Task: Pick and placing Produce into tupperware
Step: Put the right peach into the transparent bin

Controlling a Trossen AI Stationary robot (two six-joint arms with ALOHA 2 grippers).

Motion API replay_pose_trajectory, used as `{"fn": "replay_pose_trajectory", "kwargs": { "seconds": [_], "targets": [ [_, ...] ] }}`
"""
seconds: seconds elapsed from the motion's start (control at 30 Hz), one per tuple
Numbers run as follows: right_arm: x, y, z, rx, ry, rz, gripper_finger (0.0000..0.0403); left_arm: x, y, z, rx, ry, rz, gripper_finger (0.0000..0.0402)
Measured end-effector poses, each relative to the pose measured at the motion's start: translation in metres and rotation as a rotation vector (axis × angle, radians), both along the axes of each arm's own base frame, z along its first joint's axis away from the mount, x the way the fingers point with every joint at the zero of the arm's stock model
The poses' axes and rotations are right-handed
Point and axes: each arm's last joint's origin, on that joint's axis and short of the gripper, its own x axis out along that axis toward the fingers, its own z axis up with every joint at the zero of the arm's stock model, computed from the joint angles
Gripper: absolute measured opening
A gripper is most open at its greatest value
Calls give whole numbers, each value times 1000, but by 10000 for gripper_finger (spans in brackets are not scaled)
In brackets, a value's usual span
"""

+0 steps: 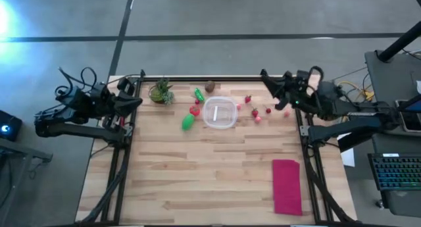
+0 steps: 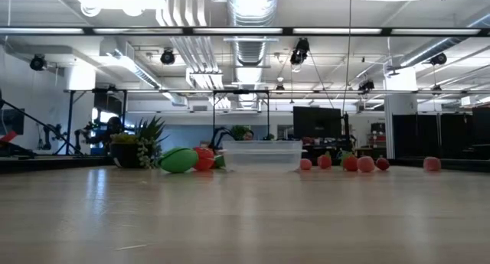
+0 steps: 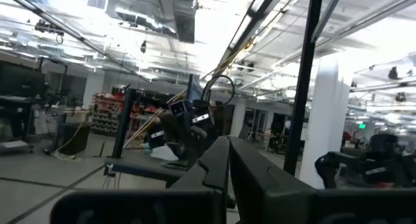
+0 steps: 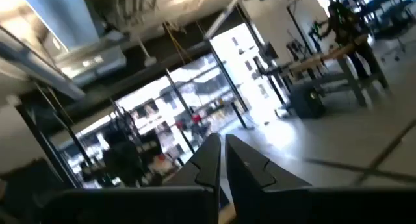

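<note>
Right gripper [image 1: 268,80] is up at the far right corner of the table, fingers pressed together with nothing between them, as its wrist view shows, aimed out at the room rather than down; I judge it is already moving. Just ahead of it and slightly toward the table's middle lies a loose scatter of small red pieces [image 1: 256,113], set apart from each other, which should leave room for fingers to drop around one. Beyond those sits the clear container [image 1: 219,112], open side up, near the far edge of the table, nothing visibly inside. On its far side from this gripper are a red piece [image 1: 195,110], a green oval [image 1: 188,122] with its long axis running diagonally, a slimmer green piece [image 1: 198,93] also lying slantwise, and a brown piece [image 1: 210,86] by the rail. Left gripper [image 1: 133,102] waits at the opposite corner, fingers together too, a potted plant [image 1: 161,91] just beside it. A red cloth [image 1: 287,186] lies well away, on the near side.
</note>
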Motion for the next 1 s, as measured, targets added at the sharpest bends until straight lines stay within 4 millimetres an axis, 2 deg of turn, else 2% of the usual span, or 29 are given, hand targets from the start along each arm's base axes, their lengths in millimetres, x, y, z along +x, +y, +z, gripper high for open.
{"fn": "replay_pose_trajectory", "kwargs": {
  "seconds": [0.1, 0.27, 0.33, 0.43, 0.5, 0.57, 0.67, 0.73, 0.9, 1.0],
  "targets": [
    [-4, 1, 16, -15, -43, 39, 18, 1, 0, 0, -40, 1, -12, 0],
    [-4, 11, 46, -136, -118, 366, 18, 7, 0, -2, -36, 23, -8, 0],
    [2, 14, 52, -180, -117, 466, 18, 9, 0, -2, -35, 29, -6, 0],
    [16, 14, 57, -149, -51, 464, 18, 12, 0, -3, -17, 41, 5, 0],
    [25, 10, 53, -85, 121, 370, 18, 15, 1, -4, -26, 50, 27, 0],
    [25, 2, 45, -21, 407, 212, 21, 17, 3, -5, -59, 56, 72, 0],
    [12, -13, 33, 69, 838, -4, 44, 18, 5, -6, -88, 62, 148, 0],
    [2, -22, 28, 144, 1057, -113, 70, 18, 6, -6, -100, 68, 200, 0],
    [-5, -39, 16, 265, 1291, -220, 155, 19, 9, -17, -117, 177, 309, 0],
    [-9, -52, -2, 350, 1492, -280, 201, 20, 10, -28, -144, 291, 334, 0]
  ]
}}
